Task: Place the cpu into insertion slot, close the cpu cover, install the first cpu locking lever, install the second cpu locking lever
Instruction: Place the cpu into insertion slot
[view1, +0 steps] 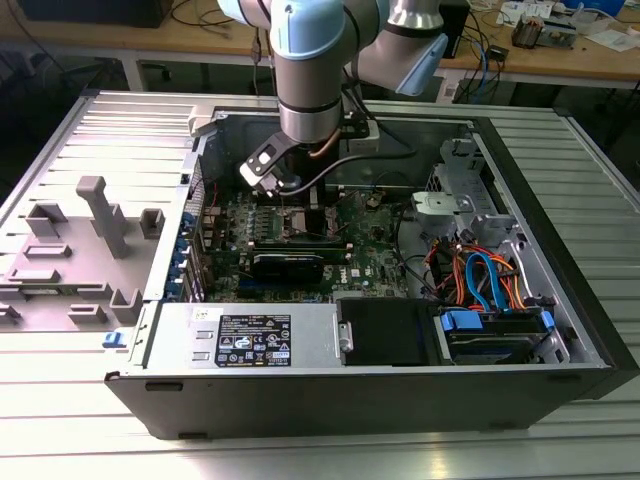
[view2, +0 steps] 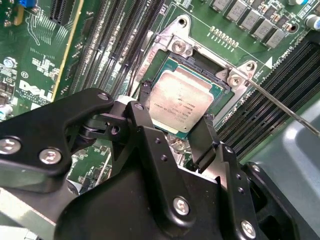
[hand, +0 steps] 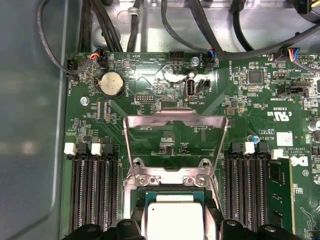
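Note:
In both wrist views the cpu (view2: 182, 95) (hand: 172, 220), a square chip with a dull silver top, lies flat within the silver rim of the insertion slot (view2: 179, 46) (hand: 170, 178). My gripper (view2: 176, 103) (hand: 174, 212) is shut on the cpu, one black finger (view2: 145, 92) against each of two opposite edges. The cpu cover (hand: 175, 118) stands swung open beyond the socket, with the board visible through its cut-out. A thin wire locking lever (view2: 280, 106) runs out from one socket corner. In the exterior view the gripper (view1: 300, 195) is low over the motherboard (view1: 375, 268).
Long black memory slots (view2: 125, 40) (hand: 92, 195) flank the socket on both sides. Cables (hand: 175, 25) run along the case wall past the board. The open computer case (view1: 560, 255) holds a drive bay with orange and blue cables (view1: 480, 285). A grey fixture (view1: 100, 215) stands on the exterior view's left.

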